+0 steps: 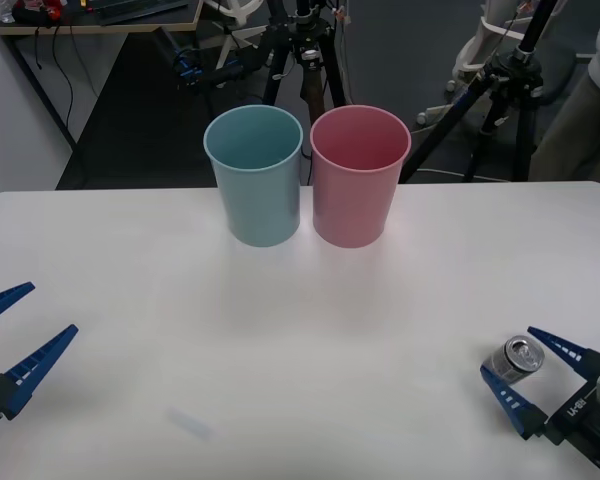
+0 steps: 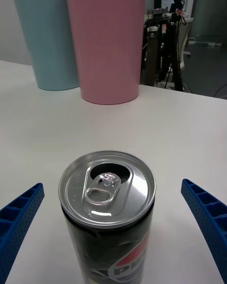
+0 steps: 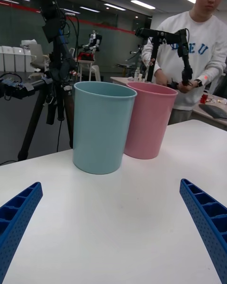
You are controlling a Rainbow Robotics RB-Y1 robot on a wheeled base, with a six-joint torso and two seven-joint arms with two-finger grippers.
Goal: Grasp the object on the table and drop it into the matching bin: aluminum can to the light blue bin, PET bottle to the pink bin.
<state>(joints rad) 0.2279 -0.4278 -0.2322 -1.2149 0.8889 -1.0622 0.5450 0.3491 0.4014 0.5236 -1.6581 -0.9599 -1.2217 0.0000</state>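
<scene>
Blue fingers of the right gripper [image 1: 525,385] straddle the aluminum can [image 1: 513,360], spread wide — close squarely on its body, not the rim.

The tabletop [image 1: 130,300] is plain white. The light blue bin [image 1: 255,175] is pale teal, and the pink bin [image 1: 358,178] beside it is pink. The aluminum can [image 2: 108,217] is dark with a shiny silver top. Both pincers have blue ribbed fingers [image 1: 40,362].
</scene>
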